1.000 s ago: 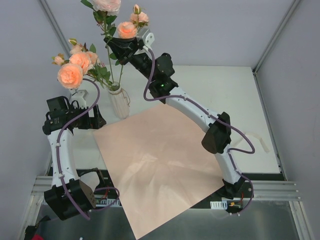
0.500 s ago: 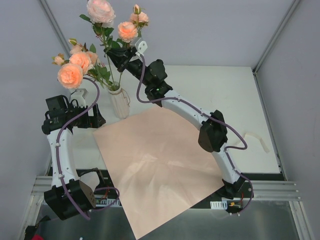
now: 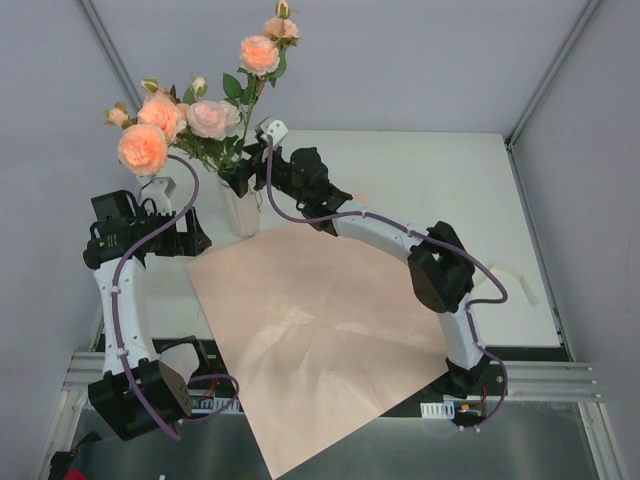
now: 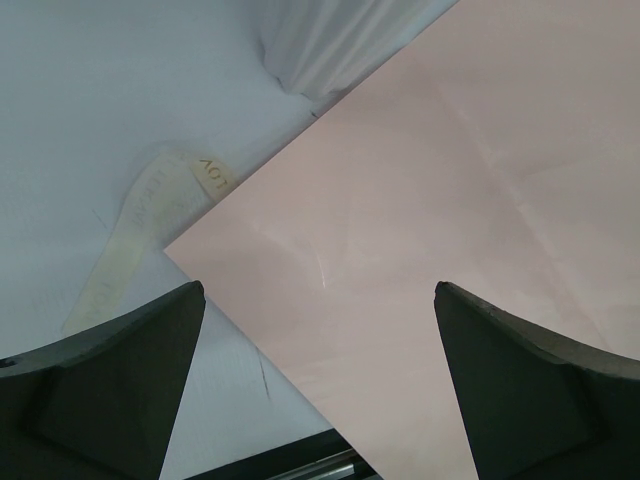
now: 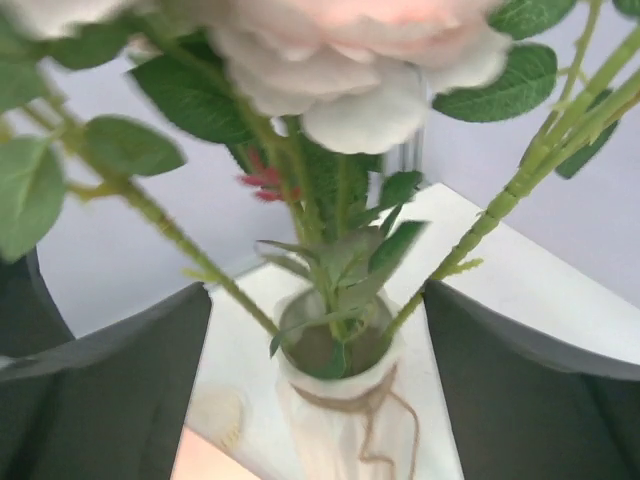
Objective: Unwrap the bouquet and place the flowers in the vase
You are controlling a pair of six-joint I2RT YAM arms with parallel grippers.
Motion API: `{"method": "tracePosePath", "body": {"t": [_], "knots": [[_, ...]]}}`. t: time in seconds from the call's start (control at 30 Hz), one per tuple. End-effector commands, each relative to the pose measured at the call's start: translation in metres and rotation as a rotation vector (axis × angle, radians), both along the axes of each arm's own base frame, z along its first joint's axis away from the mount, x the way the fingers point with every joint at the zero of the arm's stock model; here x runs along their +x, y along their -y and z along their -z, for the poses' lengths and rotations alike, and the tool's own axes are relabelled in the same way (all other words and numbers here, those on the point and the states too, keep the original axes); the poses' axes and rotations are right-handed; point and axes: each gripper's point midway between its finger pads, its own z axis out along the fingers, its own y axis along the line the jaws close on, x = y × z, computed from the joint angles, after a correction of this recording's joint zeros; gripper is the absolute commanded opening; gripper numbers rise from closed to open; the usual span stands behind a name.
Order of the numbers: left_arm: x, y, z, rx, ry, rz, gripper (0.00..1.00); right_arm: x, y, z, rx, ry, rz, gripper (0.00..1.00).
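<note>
**Roses stand in the vase, right claw open at its neck**

The right claw [image 5: 315, 300] hangs just in front of the vase [image 5: 340, 420], its two dark fingers spread wide to either side of the neck and pinching nothing. The stems pass between them untouched. The left claw [image 4: 318, 288] is also spread wide and holds nothing. It hovers well above the corner of the pink paper sheet [image 4: 450, 230], beside a loose cream ribbon [image 4: 140, 215] lying on the table [image 4: 80, 90].

The flowers [image 3: 212, 118] are in the upper left of the overhead view. Peach and pale pink heads fan out above the small white vase, with one tall stem reaching to the top edge. From the right wrist view, several green stems drop through the narrow mouth. I can't see whether anything else is inside. The paper lies flat and open in the middle of the frame, holding nothing.

These roses look light, with wiry stems that probably spring back and heavy heads that pull them sideways. I'd take hold low on a bare stretch of stem, never on the petals. The vase is slim, ceramic and carrying a tall load, so a nudge at the neck could tip it.
</note>
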Motion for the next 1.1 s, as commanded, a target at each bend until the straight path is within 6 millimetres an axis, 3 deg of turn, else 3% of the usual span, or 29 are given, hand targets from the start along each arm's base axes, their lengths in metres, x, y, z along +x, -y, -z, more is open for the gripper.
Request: {"method": "tracePosePath", "body": {"t": [0.0, 0.03, 0.07, 0.1, 0.17, 0.2, 0.27, 0.3, 0.33, 0.37, 0.4, 0.47, 0.6, 0.73, 1.07], "knots": [[0.001, 0.000, -0.016, 0.012, 0.049, 0.013, 0.99, -0.037, 0.038, -0.078, 0.009, 0.045, 0.001, 0.96], [0.001, 0.000, -0.016, 0.013, 0.049, 0.012, 0.99, -0.039, 0.042, -0.074, -0.005, 0.026, 0.009, 0.96], [0.001, 0.000, -0.015, 0.013, 0.047, 0.015, 0.99, -0.047, 0.053, -0.086, 0.003, 0.033, 0.013, 0.96], [0.001, 0.000, -0.015, 0.010, 0.046, 0.012, 0.99, -0.051, 0.058, -0.063, -0.050, -0.008, 0.015, 0.96], [0.001, 0.001, -0.015, 0.005, 0.044, 0.014, 0.99, -0.062, 0.075, -0.070, -0.057, -0.021, 0.023, 0.96], [0.001, 0.002, -0.014, 0.001, 0.042, 0.018, 0.99, -0.066, 0.080, -0.055, -0.110, -0.061, 0.023, 0.96], [0.001, 0.002, -0.013, -0.002, 0.037, 0.017, 0.99, -0.076, 0.092, -0.058, -0.147, -0.078, 0.020, 0.96], [0.001, 0.002, -0.013, -0.002, 0.037, 0.015, 0.99, -0.081, 0.100, -0.042, -0.215, -0.123, 0.021, 0.96], [0.000, 0.002, -0.012, -0.002, 0.035, 0.016, 0.99, -0.083, 0.107, -0.039, -0.242, -0.145, 0.037, 0.96], [-0.001, 0.002, -0.013, 0.007, 0.041, 0.019, 0.99, -0.086, 0.117, -0.040, -0.263, -0.164, 0.056, 0.96], [-0.003, 0.002, -0.010, 0.007, 0.035, 0.024, 0.99, -0.090, 0.130, -0.020, -0.347, -0.234, 0.086, 0.96], [-0.005, 0.000, -0.008, 0.035, 0.037, 0.029, 0.99, -0.088, 0.156, -0.017, -0.392, -0.265, 0.182, 0.96], [-0.013, -0.004, 0.009, 0.077, 0.006, 0.040, 0.99, -0.093, 0.209, 0.019, -0.555, -0.382, 0.349, 0.96], [-0.018, -0.003, 0.020, 0.079, -0.020, 0.047, 0.99, -0.088, 0.253, 0.032, -0.667, -0.414, 0.542, 0.96], [-0.021, -0.002, 0.022, 0.069, -0.034, 0.038, 0.99, -0.092, 0.273, 0.041, -0.700, -0.443, 0.560, 0.96]]}}
